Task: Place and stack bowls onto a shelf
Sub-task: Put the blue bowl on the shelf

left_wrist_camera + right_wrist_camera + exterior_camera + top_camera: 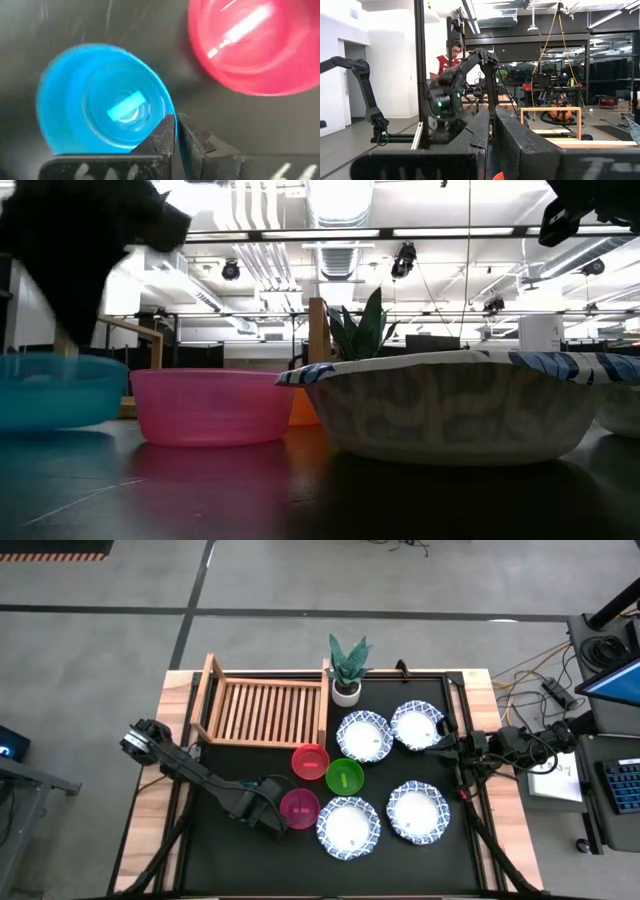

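Note:
My left gripper (pixel 176 132) is over the near-left part of the black mat, shut on the blue bowl (pixel 100 100), which also shows in the low view (pixel 50 390). From above, the gripper (pixel 266 812) hides that bowl. The magenta bowl (pixel 300 808) stands on its base just to the right. Red bowl (pixel 310 759) and green bowl (pixel 345 776) sit mid-mat. Four white patterned bowls (pixel 364 736), (pixel 417 726), (pixel 348 825), (pixel 418 811) rest on the mat's right half. The wooden shelf (pixel 265 710) holds nothing. My right gripper (pixel 492 125) is shut and raised at the right edge (pixel 462 755). My left gripper has the blue bowl by its rim (pixel 161 114) on the side nearest the magenta bowl. One finger (pixel 162 140) lies over the inside and the other outside, coming from above. The bowl's opening faces up. Whether its base is off the mat, I cannot tell.
A potted plant (pixel 348 670) stands at the shelf's far-right corner. The shelf sits at the table's far left, beyond the red bowl. Cables and equipment lie to the right of the table. A person shows in the room behind (pixel 454 55).

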`<action>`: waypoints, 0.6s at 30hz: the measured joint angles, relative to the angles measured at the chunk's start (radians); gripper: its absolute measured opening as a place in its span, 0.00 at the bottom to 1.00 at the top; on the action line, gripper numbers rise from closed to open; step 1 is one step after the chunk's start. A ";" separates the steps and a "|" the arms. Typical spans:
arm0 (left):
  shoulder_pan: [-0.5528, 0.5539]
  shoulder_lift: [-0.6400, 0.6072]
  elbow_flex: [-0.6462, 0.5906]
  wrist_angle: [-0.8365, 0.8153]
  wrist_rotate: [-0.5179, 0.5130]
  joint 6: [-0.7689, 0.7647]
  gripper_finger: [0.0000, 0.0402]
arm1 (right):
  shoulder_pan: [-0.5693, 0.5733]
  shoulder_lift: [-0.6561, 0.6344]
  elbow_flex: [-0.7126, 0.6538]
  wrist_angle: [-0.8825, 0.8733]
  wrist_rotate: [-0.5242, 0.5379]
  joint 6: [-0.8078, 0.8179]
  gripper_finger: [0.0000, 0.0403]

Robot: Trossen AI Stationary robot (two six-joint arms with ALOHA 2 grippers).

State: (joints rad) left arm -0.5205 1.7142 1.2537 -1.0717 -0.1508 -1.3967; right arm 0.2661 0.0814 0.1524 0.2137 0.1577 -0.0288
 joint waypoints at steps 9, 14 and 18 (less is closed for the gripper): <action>0.016 -0.001 0.245 -0.210 -0.334 0.419 0.00 | 0.000 0.000 0.000 0.000 0.000 0.002 0.04; 0.041 -0.002 0.281 -0.210 -0.213 0.448 0.00 | 0.000 0.000 0.000 0.000 0.000 0.009 0.04; 0.036 0.000 0.255 -0.186 -0.023 0.343 0.06 | 0.000 0.000 0.000 -0.009 0.000 0.007 0.04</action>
State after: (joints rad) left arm -0.4846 1.7140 1.5085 -1.2576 -0.1742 -1.0541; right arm 0.2661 0.0818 0.1524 0.2044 0.1577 -0.0216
